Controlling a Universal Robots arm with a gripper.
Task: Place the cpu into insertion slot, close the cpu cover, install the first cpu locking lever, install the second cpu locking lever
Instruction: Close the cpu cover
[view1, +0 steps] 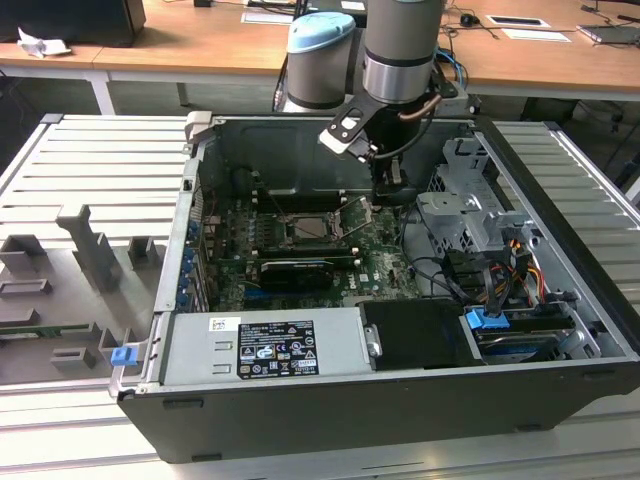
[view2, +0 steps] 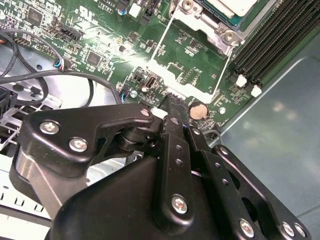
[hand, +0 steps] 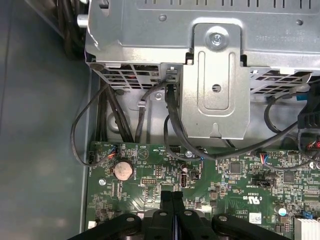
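Second wrist view shows the cpu (view2: 227, 6) lying in the slot (view2: 216, 25) near the board's (view2: 190, 55) edge. A stray sweep of the gripper (view2: 171, 102), fingers (view2: 176, 135) pressed together and empty nearby, could knock board parts or unseat it. The cpu's top looks pale, silvery, flat.

Bright even light, the case (view1: 330, 415) interior shadowed, motherboard (view2: 197, 50) glinting.

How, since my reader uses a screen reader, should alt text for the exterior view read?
A grey robot arm reaches down into an open black desktop computer case, its black claw low over the green motherboard, just to the exterior view's right of the square black-framed processor socket.
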